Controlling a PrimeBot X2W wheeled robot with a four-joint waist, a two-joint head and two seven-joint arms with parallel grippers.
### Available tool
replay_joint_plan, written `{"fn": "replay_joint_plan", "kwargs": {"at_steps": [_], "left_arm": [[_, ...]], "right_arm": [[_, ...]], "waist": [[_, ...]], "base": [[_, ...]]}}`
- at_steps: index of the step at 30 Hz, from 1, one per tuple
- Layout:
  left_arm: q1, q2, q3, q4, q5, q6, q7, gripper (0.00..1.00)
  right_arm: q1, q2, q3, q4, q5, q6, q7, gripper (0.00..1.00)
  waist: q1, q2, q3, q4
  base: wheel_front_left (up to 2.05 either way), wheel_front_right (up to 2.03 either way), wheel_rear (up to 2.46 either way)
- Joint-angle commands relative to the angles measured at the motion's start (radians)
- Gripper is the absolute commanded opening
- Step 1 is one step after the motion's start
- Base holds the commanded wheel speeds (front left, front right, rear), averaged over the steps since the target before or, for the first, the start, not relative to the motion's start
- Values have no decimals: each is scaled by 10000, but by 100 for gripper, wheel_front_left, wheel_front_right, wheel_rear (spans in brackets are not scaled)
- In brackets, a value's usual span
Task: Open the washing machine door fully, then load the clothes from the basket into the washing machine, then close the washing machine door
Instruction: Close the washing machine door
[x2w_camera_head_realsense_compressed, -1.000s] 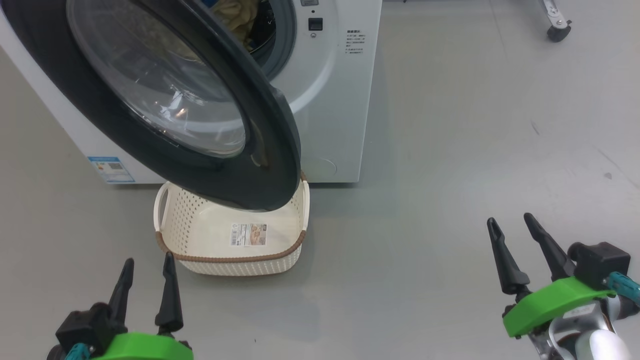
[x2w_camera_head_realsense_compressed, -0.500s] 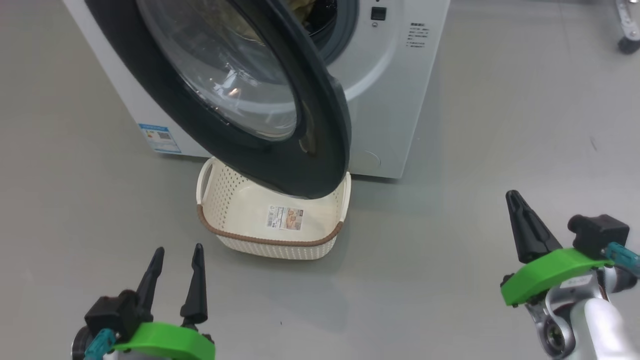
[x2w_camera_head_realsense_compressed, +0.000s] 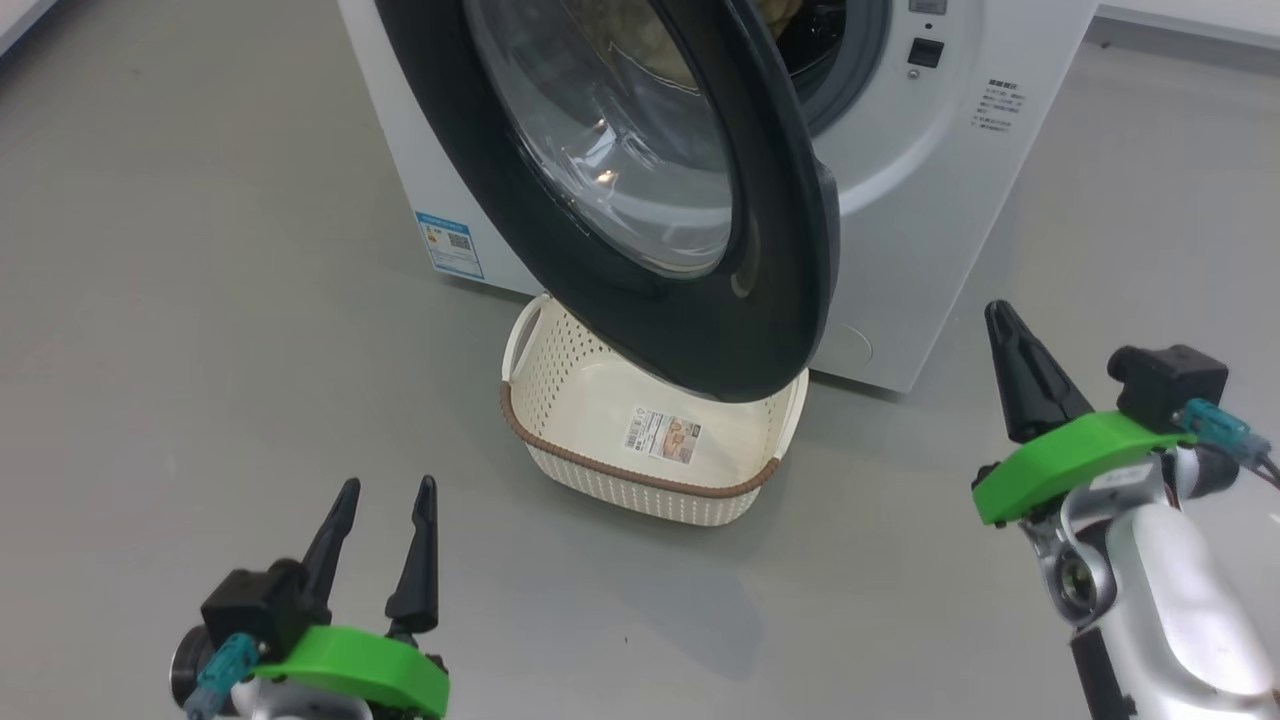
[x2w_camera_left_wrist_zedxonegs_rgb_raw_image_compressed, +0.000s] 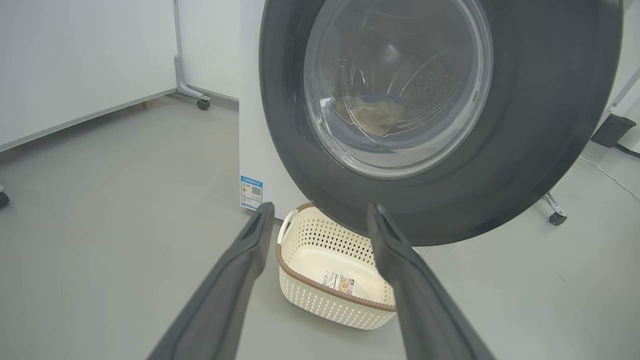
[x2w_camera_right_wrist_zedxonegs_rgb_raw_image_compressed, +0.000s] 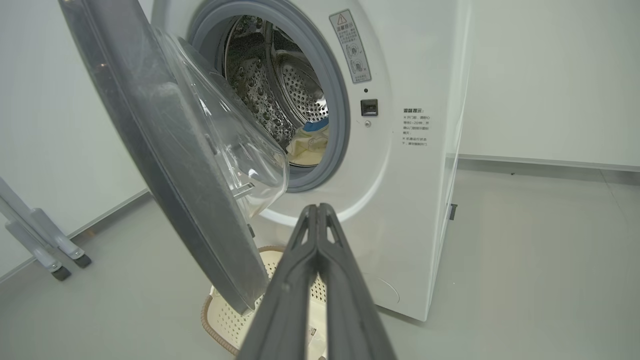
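1. We see the right gripper (x2w_camera_head_realsense_compressed: 998, 312) empty, its fingers, spread a second ago, now pressed together; the left gripper (x2w_camera_head_realsense_compressed: 389, 484) stays spread.
2. The door (x2w_camera_head_realsense_compressed: 785, 300) hangs ajar over the basket (x2w_camera_head_realsense_compressed: 560, 455); clothes (x2w_camera_right_wrist_zedxonegs_rgb_raw_image_compressed: 306, 146) lie in the drum (x2w_camera_right_wrist_zedxonegs_rgb_raw_image_compressed: 295, 82).

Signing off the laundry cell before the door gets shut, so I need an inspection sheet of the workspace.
Surface: smooth grey floor.
Job's things: washing machine door stands open above the basket; the basket holds just a label; clothes lie in the washing machine drum.
Clutter: nothing seen.
End effectors: left end effector open, holding nothing; right end effector shut, holding nothing.
Cables: white cable lying on the floor.
Surroundings: white wall, wheeled stand.
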Motion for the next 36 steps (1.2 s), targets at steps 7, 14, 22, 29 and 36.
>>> {"fn": "replay_joint_plan", "kwargs": {"at_steps": [7,14,22,29,36], "left_arm": [[-413,58,265,-171,-71,-26,-225,100],[-482,58,195,-172,-111,-22,-259,100],[-577,53,121,-186,-146,-9,-283,100],[-671,-46,73,-142,-215,11,-363,100],[-873,-116,100,-63,-293,-16,-482,100]], "right_arm": [[-1357,-89,376,-930,-359,2,-335,0],[-2252,-89,1775,-2648,-96,2,-95,0],[-2441,-89,3061,-2352,220,2,483,0],[-2595,-89,3859,-984,498,2,536,0],[-2984,-89,4415,474,816,2,313,0]], "waist": [[-1,0,-146,143],[-1,0,-185,228],[-1,0,-95,482],[-1,0,139,627],[-1,0,433,765]], "base": [[0,0,0],[0,0,0],[0,0,0],[0,0,0],[0,0,0]]}}
